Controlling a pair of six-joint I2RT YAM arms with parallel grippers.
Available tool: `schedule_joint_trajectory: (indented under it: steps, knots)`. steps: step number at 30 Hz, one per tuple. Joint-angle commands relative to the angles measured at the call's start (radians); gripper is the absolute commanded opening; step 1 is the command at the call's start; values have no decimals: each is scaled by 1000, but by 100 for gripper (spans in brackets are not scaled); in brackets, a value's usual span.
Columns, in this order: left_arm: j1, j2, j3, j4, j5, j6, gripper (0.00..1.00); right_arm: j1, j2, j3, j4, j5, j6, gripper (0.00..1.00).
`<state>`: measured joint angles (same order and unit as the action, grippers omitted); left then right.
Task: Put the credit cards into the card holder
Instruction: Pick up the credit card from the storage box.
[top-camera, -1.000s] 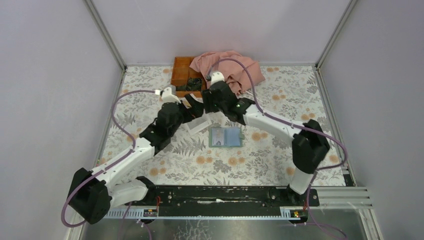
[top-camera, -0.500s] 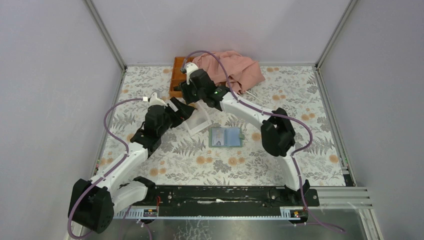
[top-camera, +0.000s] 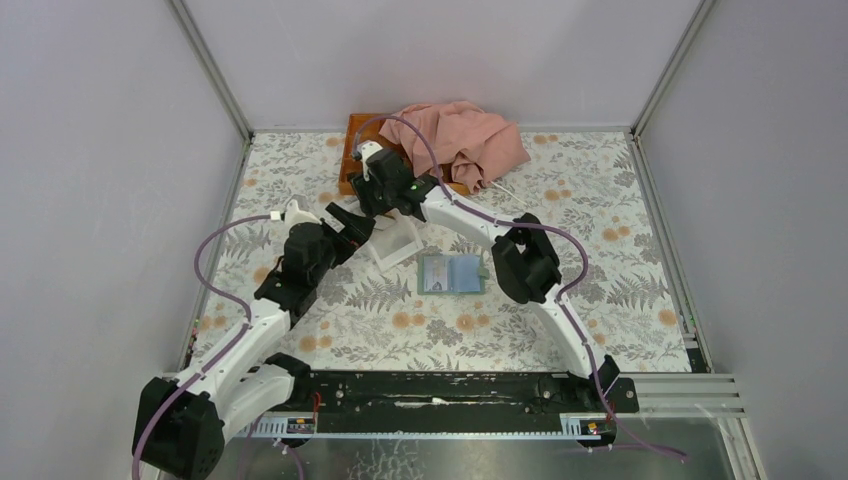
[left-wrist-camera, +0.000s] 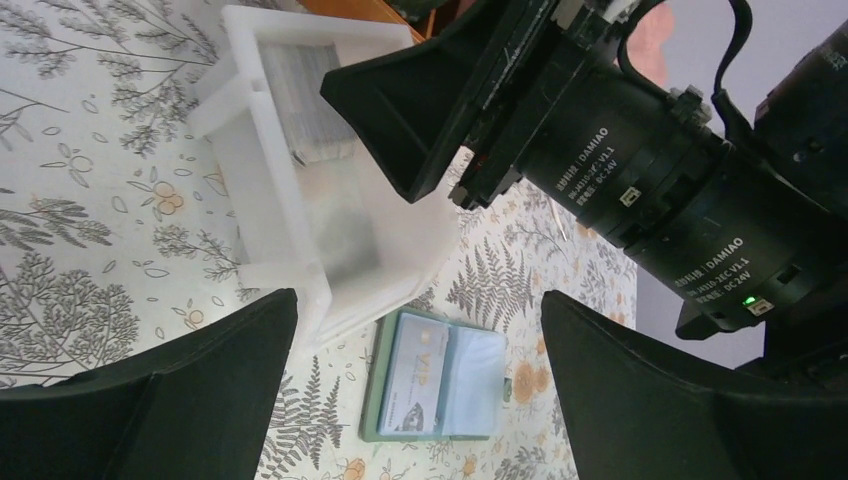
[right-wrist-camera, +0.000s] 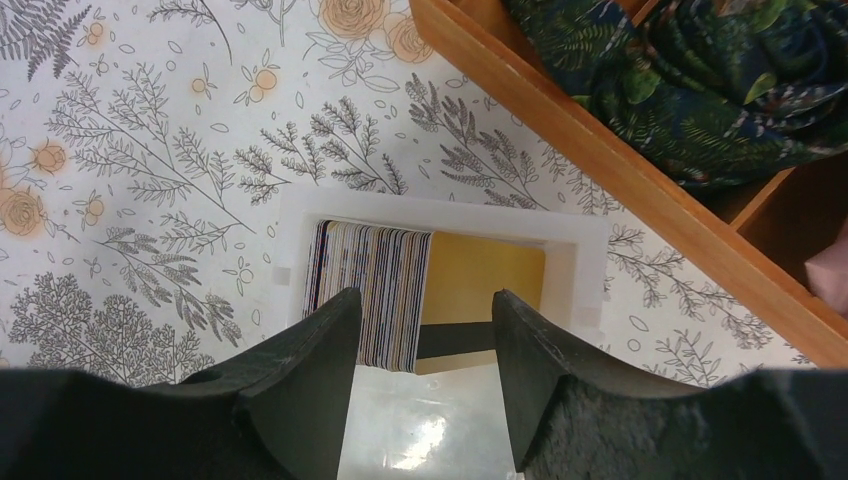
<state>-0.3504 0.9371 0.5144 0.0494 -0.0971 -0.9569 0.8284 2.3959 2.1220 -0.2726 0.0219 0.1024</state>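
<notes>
The card holder (top-camera: 450, 272) lies open on the table; in the left wrist view (left-wrist-camera: 435, 375) a pale card (left-wrist-camera: 418, 372) sits in its left pocket. The other credit cards (right-wrist-camera: 368, 292) stand in a stack on edge in a white open-topped box (top-camera: 395, 243), with an orange card (right-wrist-camera: 483, 280) behind them. My right gripper (right-wrist-camera: 425, 310) is open and hovers right over the box, its left jaw over the stack and its right jaw over the orange card without touching them. My left gripper (left-wrist-camera: 418, 310) is open wide and empty, just left of the box (left-wrist-camera: 300, 190); it holds nothing.
An orange wooden tray (right-wrist-camera: 600, 170) with dark leafy cloth (right-wrist-camera: 700, 80) stands just behind the box. A pink cloth (top-camera: 460, 135) is heaped at the back. The right arm's wrist (left-wrist-camera: 640, 170) is just beyond the left gripper's fingertips.
My right arm has swung left and back, and its gripper now sits over the white box. My left arm has drawn back to the left. The card holder has not moved.
</notes>
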Motion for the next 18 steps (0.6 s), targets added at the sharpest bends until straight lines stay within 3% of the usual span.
schedule_joint_trajectory:
  steps: [1, 18]
  knots:
    - [8, -8, -22, -28, -83, -23, 100, -9, 3, 71, -11, -29, 23, 58]
    - [9, 8, -50, -12, -116, -29, 100, -55, 61, 64, 12, -147, 153, 51]
